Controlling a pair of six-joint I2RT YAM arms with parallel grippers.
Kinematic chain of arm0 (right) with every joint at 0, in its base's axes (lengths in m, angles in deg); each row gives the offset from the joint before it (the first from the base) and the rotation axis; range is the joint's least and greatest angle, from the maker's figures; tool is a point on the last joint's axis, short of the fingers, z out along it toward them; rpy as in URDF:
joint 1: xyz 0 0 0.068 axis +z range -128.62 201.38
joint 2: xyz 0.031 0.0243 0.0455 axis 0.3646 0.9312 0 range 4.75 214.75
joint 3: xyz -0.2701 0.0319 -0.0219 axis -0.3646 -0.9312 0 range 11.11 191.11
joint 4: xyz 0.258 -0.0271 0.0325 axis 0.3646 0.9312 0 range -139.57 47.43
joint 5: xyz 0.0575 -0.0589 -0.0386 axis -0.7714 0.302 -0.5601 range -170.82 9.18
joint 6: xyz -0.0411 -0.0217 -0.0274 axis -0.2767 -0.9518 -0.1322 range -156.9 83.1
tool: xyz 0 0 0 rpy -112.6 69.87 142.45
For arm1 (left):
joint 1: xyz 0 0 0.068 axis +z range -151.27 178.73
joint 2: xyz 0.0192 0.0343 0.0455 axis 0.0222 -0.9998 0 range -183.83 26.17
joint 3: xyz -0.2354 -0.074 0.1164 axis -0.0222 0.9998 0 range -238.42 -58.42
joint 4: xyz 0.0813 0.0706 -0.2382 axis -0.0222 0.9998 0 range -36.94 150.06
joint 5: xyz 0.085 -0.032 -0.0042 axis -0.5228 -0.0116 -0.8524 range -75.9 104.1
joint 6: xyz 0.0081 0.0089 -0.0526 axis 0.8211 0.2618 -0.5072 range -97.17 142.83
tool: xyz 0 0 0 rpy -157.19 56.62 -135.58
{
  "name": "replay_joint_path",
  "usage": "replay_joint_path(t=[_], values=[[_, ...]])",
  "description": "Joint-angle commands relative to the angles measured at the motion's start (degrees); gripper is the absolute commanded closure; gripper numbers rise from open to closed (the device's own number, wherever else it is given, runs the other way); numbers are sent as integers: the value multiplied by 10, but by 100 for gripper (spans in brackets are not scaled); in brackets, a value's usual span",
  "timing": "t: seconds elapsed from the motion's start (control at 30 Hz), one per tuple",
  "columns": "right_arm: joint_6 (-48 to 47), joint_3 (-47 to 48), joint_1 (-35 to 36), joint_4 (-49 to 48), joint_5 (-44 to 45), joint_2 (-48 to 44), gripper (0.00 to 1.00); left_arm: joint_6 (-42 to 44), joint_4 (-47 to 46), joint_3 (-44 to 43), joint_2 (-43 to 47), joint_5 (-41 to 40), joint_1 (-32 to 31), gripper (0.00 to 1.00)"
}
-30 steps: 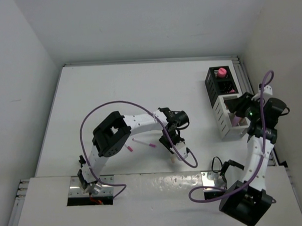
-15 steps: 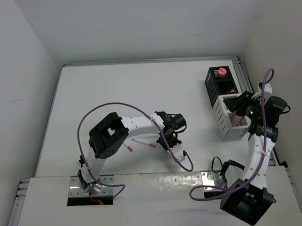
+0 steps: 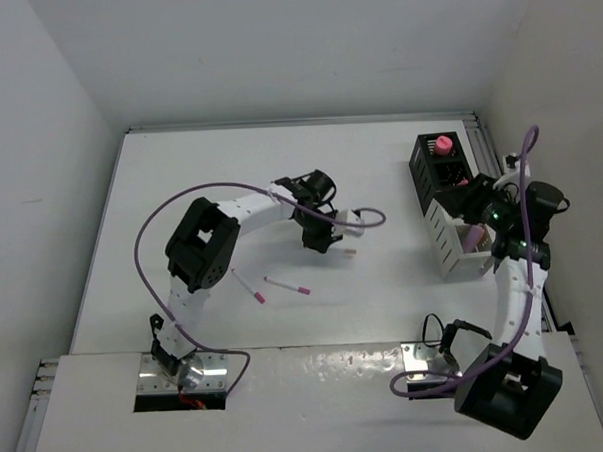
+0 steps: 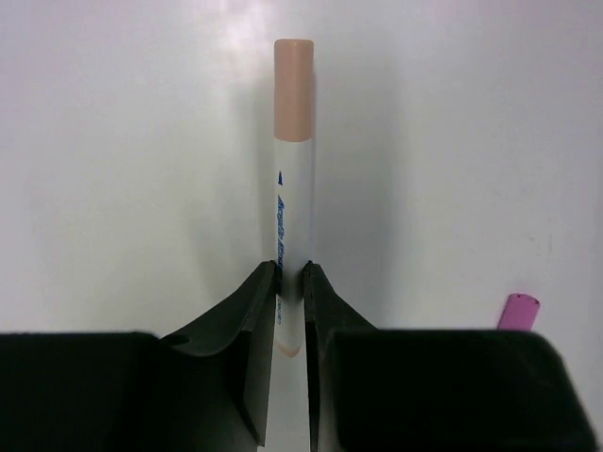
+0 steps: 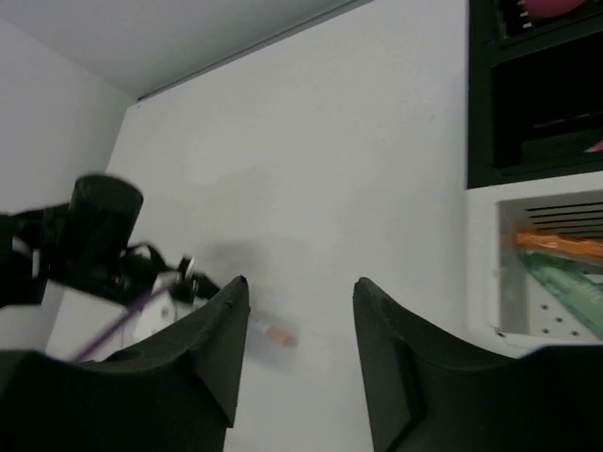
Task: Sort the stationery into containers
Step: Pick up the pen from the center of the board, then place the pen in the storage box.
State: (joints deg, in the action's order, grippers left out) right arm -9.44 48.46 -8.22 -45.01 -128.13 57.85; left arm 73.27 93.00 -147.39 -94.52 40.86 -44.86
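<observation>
My left gripper point(image 3: 320, 235) is shut on a white pen with a peach cap point(image 4: 292, 169), which sticks straight out ahead of the jaws point(image 4: 291, 273) just above the table; its tip shows in the top view point(image 3: 350, 251). Two more white pens with pink tips point(image 3: 287, 285) point(image 3: 247, 286) lie nearer the arm bases. My right gripper point(image 5: 301, 282) is open and empty, hovering by the black holder point(image 3: 427, 170) and the white rack point(image 3: 444, 242). A pink-and-maroon piece point(image 3: 442, 143) stands in the holder. Orange point(image 5: 558, 247) and mint-green point(image 5: 565, 284) pieces lie in the rack.
The holder and rack stand together at the table's right edge, by a metal rail point(image 3: 488, 148). White walls close the table at the back and sides. A purple cable point(image 3: 366, 221) loops off the left wrist. A pink pen tip point(image 4: 519, 311) shows beside the left jaws.
My left arm has swung from near the front middle toward the back, carrying the peach-capped pen. My right gripper has shifted slightly toward the back over the containers.
</observation>
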Motion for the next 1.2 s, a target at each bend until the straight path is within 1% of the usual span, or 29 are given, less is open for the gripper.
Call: replay_joint_path(t=[0.0, 0.03, 0.07, 0.1, 0.13, 0.17, 0.23, 0.3, 0.37, 0.4, 0.47, 0.7, 0.83, 0.87, 0.93, 0.97, 1.03, 1.07, 1.1, 1.13, 1.17], values=[[21, 23, 47, -27, -20, 9, 50, -174, -21, -68, 14, 84, 38, 100], [29, 17, 80, -38, -16, 10, 44, -241, -37, -69, 23, 99, 45, 100], [49, 14, 97, -41, -3, 14, 41, -277, -83, -59, 44, 129, 52, 100], [58, 13, 115, -41, 4, 17, 38, -313, -109, -48, 56, 141, 58, 100], [67, 18, 151, -64, 10, 24, 34, -381, -137, -38, 68, 152, 68, 100], [77, 23, 168, -67, 16, 30, 32, -413, -189, -26, 91, 160, 72, 100], [104, 39, 213, -81, 27, 56, 30, -463, -214, -10, 105, 174, 76, 100], [133, 49, 255, -98, 39, 86, 29, -486, -229, -4, 120, 181, 75, 100], [152, 64, 277, -106, 47, 104, 29, -498, -247, 5, 134, 197, 76, 100], [154, 69, 291, -104, 58, 122, 29, -519, -249, 7, 138, 201, 76, 100], [167, 86, 321, -104, 64, 143, 30, -526, -258, 16, 152, 204, 76, 100], [189, 103, 352, -118, 82, 176, 35, -540, -274, 26, 169, 223, 77, 100], [182, 114, 360, -118, 92, 191, 45, -543, -279, 25, 169, 225, 76, 100], [180, 120, 362, -117, 96, 191, 55, -544, -278, 23, 171, 225, 76, 100], [170, 124, 362, -115, 100, 198, 64, -542, -276, 23, 172, 226, 77, 100], [167, 125, 362, -114, 100, 198, 73, -540, -276, 23, 173, 228, 77, 100], [153, 127, 364, -112, 102, 199, 84, -537, -274, 23, 174, 229, 77, 100], [147, 129, 364, -110, 106, 198, 93, -537, -272, 22, 175, 229, 77, 97], [135, 133, 364, -105, 110, 198, 96, -537, -271, 23, 175, 228, 79, 88], [125, 139, 361, -93, 118, 196, 98, -537, -271, 23, 177, 227, 81, 77], [112, 142, 357, -89, 121, 195, 100, -537, -269, 23, 178, 223, 82, 62]])
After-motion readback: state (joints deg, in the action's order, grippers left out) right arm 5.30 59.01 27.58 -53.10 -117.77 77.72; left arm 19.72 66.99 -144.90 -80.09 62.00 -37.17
